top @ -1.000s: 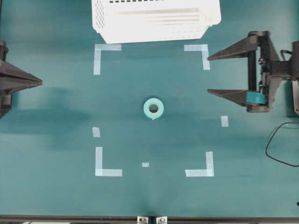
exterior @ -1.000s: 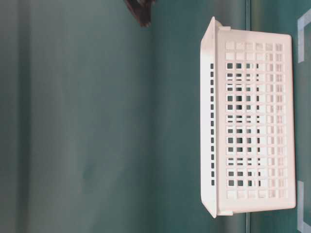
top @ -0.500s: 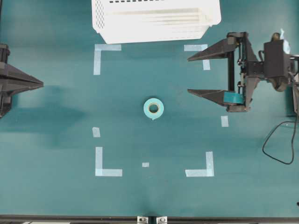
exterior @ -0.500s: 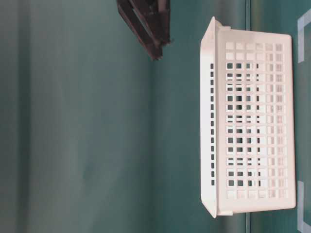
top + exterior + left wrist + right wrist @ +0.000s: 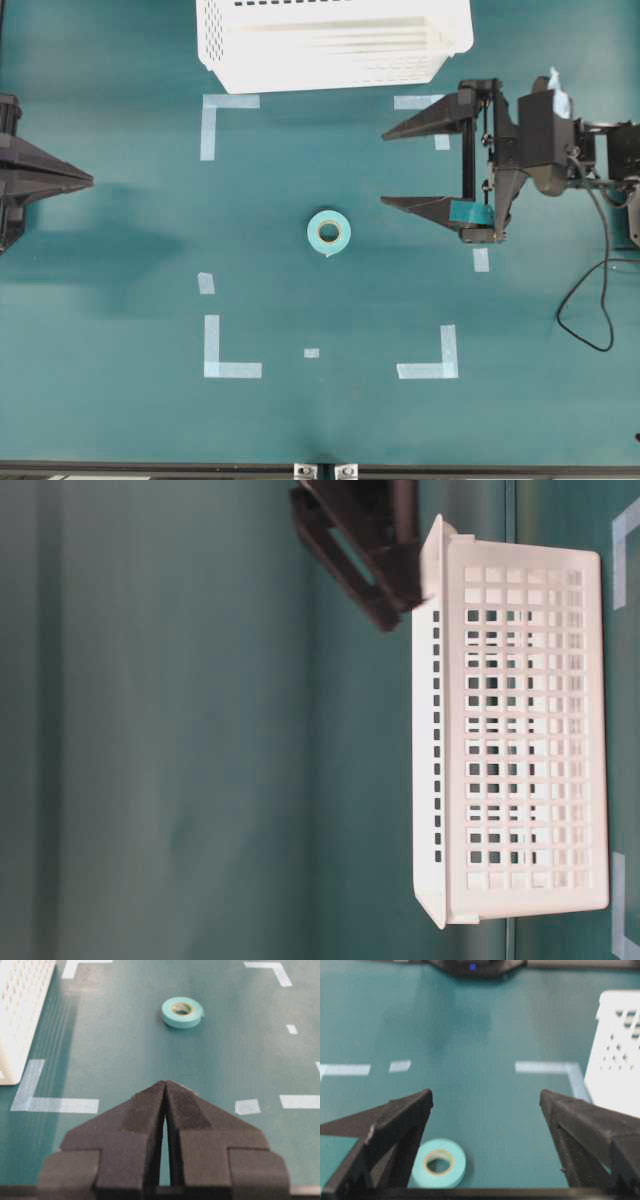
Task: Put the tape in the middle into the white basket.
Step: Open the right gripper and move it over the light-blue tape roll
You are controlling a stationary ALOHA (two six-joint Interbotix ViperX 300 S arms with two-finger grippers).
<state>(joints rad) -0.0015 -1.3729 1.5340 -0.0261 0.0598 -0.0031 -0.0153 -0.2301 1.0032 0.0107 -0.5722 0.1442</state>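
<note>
The tape (image 5: 329, 231) lies flat on the green table (image 5: 120, 400), hole up, approx in the middle of the rectangle marked by four pale corner marks (image 5: 231, 355); a short loose end sticks out at its lower edge in the overhead view. Nothing touches it. In the left wrist view the roll (image 5: 182, 1011) sits well ahead of the fingers w/ bare table between; in the right wrist view it (image 5: 439, 1163) shows low in frame, just inside the left-hand finger, close to the picture's bottom edge. The right gripper (image 5: 384, 168) is to the right of the roll in the overhead view, tips pointing toward it but apart from it, jaws spread wide w/ nothing between them; one finger lies over the upper-right corner mark, the other carries a teal wrap near its base. Small loose bits of pale tape lie on the table too, e.g. one just below the right gripper (image 5: 481, 260) and one near the lower-left corner mark. The white basket (image 5: 330, 40) stands at the top edge of the overhead view, beyond the upper corner marks, well apart from the roll; the table-level view shows its slotted side (image 5: 520, 720) w/ a dark part of the right arm just beside its rim. The left gripper (image 5: 88, 180) rests at the left edge, far from the roll, fingers pressed together at the tips (image 5: 165, 1085), holding nothing.
</note>
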